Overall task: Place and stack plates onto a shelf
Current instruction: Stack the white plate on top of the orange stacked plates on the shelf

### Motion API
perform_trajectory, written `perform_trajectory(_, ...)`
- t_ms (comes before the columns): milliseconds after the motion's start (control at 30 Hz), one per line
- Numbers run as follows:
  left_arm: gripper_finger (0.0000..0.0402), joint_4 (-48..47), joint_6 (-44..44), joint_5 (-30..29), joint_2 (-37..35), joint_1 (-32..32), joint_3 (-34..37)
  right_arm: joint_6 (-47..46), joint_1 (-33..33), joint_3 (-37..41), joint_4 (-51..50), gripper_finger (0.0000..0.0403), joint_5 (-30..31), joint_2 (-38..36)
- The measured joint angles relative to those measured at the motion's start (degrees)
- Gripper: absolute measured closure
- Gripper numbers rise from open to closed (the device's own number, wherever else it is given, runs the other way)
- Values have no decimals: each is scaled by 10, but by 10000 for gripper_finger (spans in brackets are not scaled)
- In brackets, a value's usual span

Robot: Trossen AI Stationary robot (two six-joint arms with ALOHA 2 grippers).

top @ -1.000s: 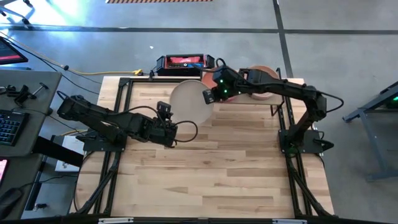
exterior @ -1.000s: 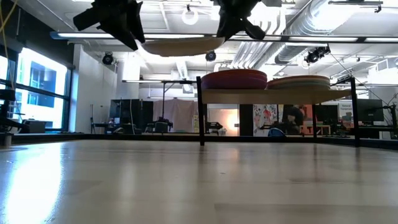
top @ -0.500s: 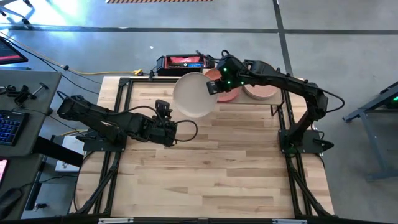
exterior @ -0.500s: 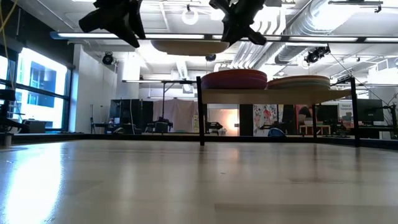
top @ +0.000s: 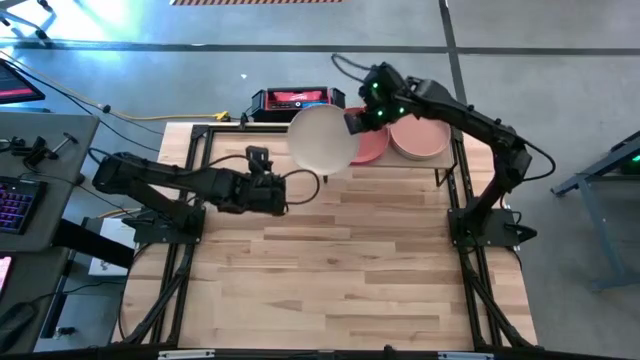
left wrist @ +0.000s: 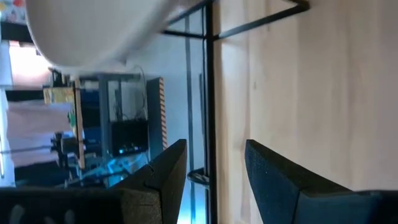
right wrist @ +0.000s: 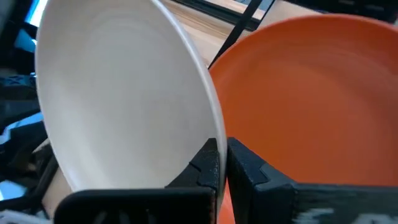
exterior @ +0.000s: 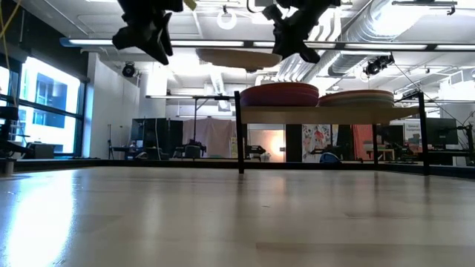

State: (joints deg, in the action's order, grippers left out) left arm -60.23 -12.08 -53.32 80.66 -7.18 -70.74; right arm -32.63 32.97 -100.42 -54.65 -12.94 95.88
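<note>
Right gripper: my right gripper (right wrist: pixel 221 163) has its two dark fingers pinched tight on the rim of the round matte cream plate (top: pixel 323 138), which I hold in the air.
Cream plate: it hangs over the far edge of the pale wooden tabletop (top: pixel 330 260), partly overlapping the left end of the shelf in the high view; in the low view it floats level (exterior: pixel 239 57), above and just left of the stacks.
Shelf: the small light-wood board on thin black legs (exterior: pixel 326 110) stands at the table's far right corner, with two stacks of plates on it.
Hidden: the cream plate and my right arm cover much of the left stack, so only the rust orange top plate (right wrist: pixel 311 87) shows; from the side its lower plates read as magenta (exterior: pixel 279 95). The right stack is topped by a pale pink plate (top: pixel 420 137); I cannot count its layers.
Left gripper: my left gripper (left wrist: pixel 214 165) waits over the table's left-centre, fingers parted with nothing between them.
Open room: the near half of the tabletop is bare wood; the cream plate's edge stands clear of the left gripper.
</note>
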Motion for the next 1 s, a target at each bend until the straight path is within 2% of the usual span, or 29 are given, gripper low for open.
perform_trajectory(200, 249, 0, 0, 0, 0, 42, 0, 37, 73, 0, -8, 403, -72, 0)
perform_trajectory(400, 249, 1, 27, 7, 0, 86, 0, 70, 142, 0, -44, 403, -92, 0)
perform_trajectory(600, 249, 3, 84, 60, 0, 132, 0, 97, 196, 0, -66, 403, -112, 0)
perform_trajectory(800, 249, 11, 123, 78, 0, 175, 0, 124, 227, 0, -89, 403, -136, 9)
perform_trajectory(1000, 249, 17, 147, 108, 0, 213, 0, 151, 229, 0, -107, 403, -141, 24)
